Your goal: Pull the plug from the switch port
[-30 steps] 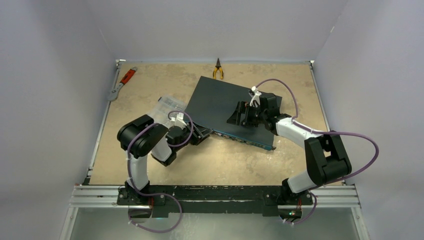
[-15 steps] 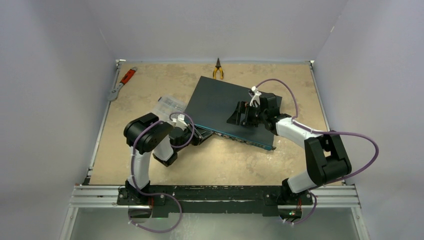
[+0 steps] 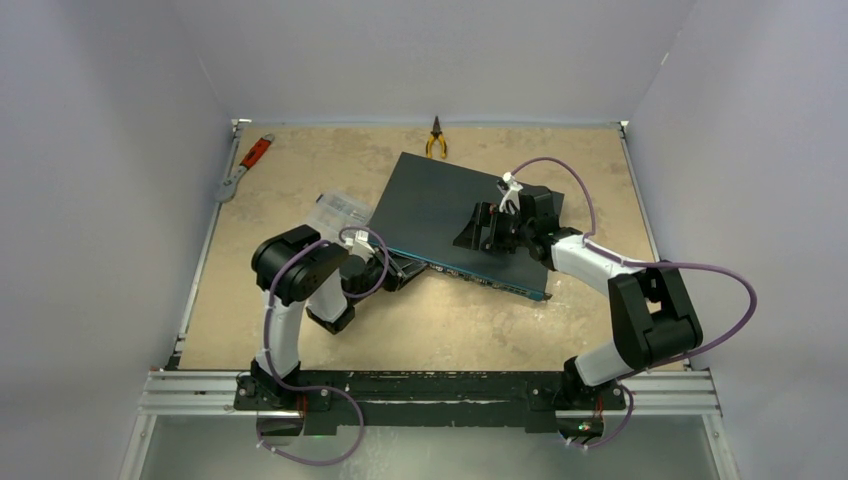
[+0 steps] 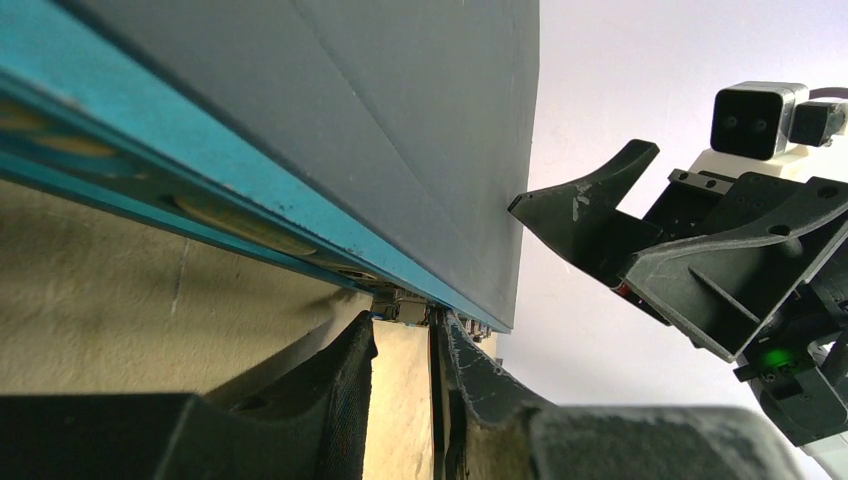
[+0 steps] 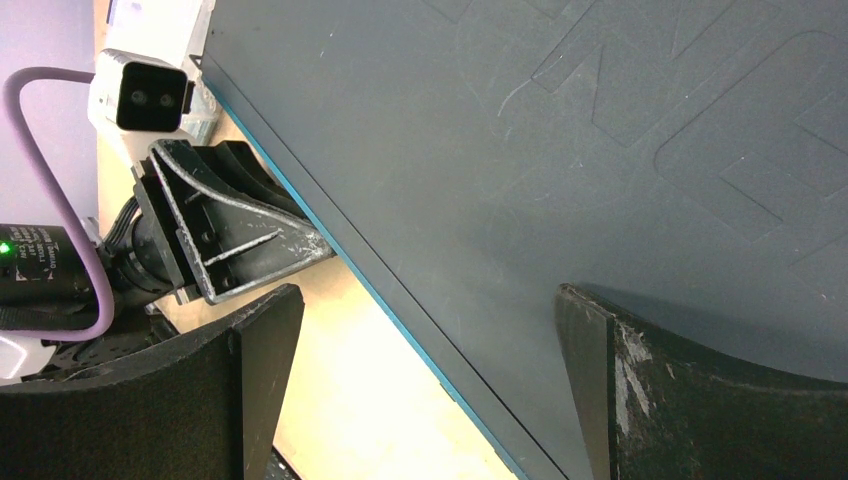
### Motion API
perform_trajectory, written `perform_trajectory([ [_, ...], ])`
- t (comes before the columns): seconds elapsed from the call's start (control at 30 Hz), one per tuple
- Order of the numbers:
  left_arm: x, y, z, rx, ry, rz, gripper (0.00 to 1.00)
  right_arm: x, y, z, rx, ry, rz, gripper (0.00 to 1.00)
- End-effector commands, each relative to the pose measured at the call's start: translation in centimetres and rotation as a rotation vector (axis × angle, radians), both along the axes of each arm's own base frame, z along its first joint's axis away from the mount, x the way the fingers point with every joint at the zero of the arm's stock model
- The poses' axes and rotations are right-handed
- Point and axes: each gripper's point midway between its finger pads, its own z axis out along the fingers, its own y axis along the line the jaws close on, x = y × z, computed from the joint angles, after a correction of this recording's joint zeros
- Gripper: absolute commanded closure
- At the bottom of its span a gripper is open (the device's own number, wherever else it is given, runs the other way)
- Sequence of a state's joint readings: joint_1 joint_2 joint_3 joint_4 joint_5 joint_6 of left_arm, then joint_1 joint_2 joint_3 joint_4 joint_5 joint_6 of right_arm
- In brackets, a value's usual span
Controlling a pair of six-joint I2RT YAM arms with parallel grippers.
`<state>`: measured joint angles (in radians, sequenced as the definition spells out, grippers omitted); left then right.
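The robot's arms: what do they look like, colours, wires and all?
Both the left arm and right arm have white links between chunky black joints, with purple cables looping alongside. Each ends in two black, scuffed, wedge-shaped fingers and a small boxy camera.

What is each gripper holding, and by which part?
The left gripper seems to pinch the small plug at the switch's blue port edge, by its sides. The right gripper is open over the switch, holding nothing.

The left arm (image 3: 300, 270) and right arm (image 3: 650, 320) pair white links with black joints, each trailing a purple cable (image 3: 735, 290). Scratched black fingers (image 5: 650, 390) form the right claw (image 5: 430, 295); a white wrist camera (image 5: 140, 95) and green light (image 5: 6, 248) mark the left.
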<state>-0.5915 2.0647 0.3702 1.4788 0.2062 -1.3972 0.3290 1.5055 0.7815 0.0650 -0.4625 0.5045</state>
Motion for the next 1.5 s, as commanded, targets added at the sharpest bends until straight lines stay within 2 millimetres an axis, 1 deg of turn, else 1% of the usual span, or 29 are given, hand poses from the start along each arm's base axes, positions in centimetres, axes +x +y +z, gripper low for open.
perform_trajectory([
  [0.0,1.1,-0.3,1.9,-0.054,-0.077,0.025,1.00,-0.1,0.0,-0.5,-0.014,-0.011,0.010,0.01],
  [0.17,0.7,0.2,1.9,-0.052,-0.073,0.039,1.00,-0.2,0.0,-0.5,-0.014,-0.009,0.010,0.02],
  [0.37,0.0,0.4,3.0,-0.069,-0.096,0.029,1.00,-0.3,-0.1,-0.4,-0.013,-0.010,0.008,0.01],
  [0.43,-0.3,0.9,3.3,-0.063,-0.097,0.042,0.81,-0.3,-0.1,-0.4,-0.014,-0.009,0.008,0.01],
  [0.5,-0.5,1.5,3.3,-0.053,-0.091,0.062,0.67,-0.4,-0.1,-0.4,-0.013,-0.010,0.005,0.01],
  [0.53,-0.6,1.6,3.2,-0.047,-0.089,0.067,0.64,-0.4,-0.1,-0.4,-0.012,-0.008,0.005,0.01],
  [0.63,-0.6,1.6,3.3,-0.049,-0.091,0.063,0.62,-0.5,-0.1,-0.6,-0.009,-0.004,0.007,0.01],
  [0.7,-0.5,1.4,3.8,-0.077,-0.102,0.059,0.60,-0.5,0.0,-0.7,-0.008,-0.004,0.008,0.02],
  [0.87,-0.2,1.0,3.9,-0.106,-0.107,0.053,0.60,-0.6,-0.1,-0.7,-0.011,-0.004,0.008,0.02],
  [1.03,0.2,0.5,3.8,-0.108,-0.108,0.046,0.64,-0.7,-0.1,-0.7,-0.012,-0.004,0.009,0.01],
  [1.33,0.9,0.1,4.2,-0.137,-0.127,0.048,0.63,-0.7,-0.2,-1.0,-0.015,0.000,0.008,0.01],
  [1.47,1.1,0.0,4.1,-0.149,-0.128,0.049,0.75,-0.8,-0.2,-1.1,-0.016,0.003,0.009,0.01],
])
